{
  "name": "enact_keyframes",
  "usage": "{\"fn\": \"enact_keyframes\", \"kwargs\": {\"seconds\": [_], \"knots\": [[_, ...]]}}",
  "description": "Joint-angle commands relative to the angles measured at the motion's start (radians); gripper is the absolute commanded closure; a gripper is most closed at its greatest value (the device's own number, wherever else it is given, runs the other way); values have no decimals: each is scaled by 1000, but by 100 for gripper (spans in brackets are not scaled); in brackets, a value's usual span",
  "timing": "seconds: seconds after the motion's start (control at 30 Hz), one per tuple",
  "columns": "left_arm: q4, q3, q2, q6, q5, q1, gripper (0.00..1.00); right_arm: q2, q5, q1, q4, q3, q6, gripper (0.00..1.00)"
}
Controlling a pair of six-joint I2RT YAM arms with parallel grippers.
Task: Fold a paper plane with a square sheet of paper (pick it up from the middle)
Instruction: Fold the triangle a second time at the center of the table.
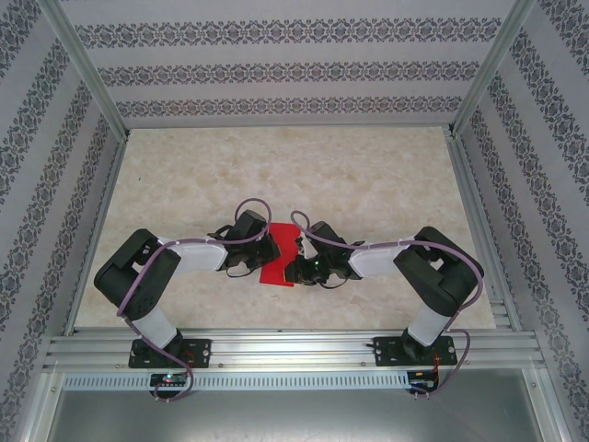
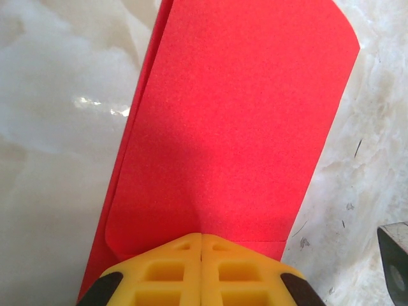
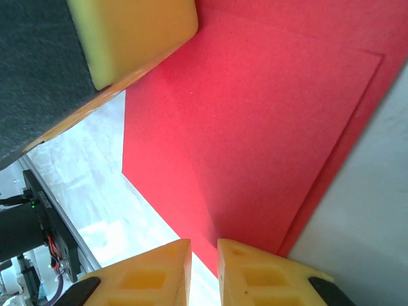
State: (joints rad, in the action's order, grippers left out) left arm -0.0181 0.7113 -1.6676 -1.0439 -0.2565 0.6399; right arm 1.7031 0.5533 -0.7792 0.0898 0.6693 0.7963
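The red paper sheet point(image 1: 277, 273) is seen at the middle of the top view, lying on the pale marbled tabletop point(image 1: 368, 184) between the two arms, nearer the bottom edge of the tabletop than the top. It is no longer a flat square. In the left wrist view the sheet point(image 2: 236, 115) is shown folded over on itself, with a second layer peeking out along its left edge and the upper right corner curled round. A crease is seen running down toward the bottom centre of that frame.

The left pincer point(image 2: 201, 271) is found at the bottom centre there, its yellow fingers pressed together with only a seam between them, and the near edge of the sheet is pinched in that seam. In the top view this pincer point(image 1: 268, 247) is placed at the left side of the sheet.

In the right wrist view the sheet point(image 3: 255, 127) is spread across the centre and upper right, two stacked layers being marked by a stepped edge at the right. The right pincer point(image 3: 204, 274) is seen at the bottom, its fingers held slightly apart with a narrow slit between them. The sheet's lower corner is pointed into that slit, but no grip on it can be made out. A yellow finger of the left pincer is seen at the upper left, laid against the sheet.
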Motion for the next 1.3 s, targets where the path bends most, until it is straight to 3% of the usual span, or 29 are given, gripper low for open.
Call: {"fn": "enact_keyframes", "kwargs": {"seconds": [0.0,0.23,0.5,0.77,1.07,1.27], "knots": [[104,-29,-8,28,11,1,94,18,-31,-12,-56,-8,-7,80],[103,-35,-9,24,21,2,94,-16,-73,-31,-174,15,0,81],[89,-41,-15,18,19,1,95,0,-60,-51,-23,-95,117,85],[92,-37,-21,18,14,2,98,-130,-81,-54,-94,-55,96,85],[90,-34,-26,22,8,1,99,-17,-107,-54,-105,-94,111,85],[92,-33,-26,22,7,2,99,-157,-119,-54,-181,-45,94,85]]}}
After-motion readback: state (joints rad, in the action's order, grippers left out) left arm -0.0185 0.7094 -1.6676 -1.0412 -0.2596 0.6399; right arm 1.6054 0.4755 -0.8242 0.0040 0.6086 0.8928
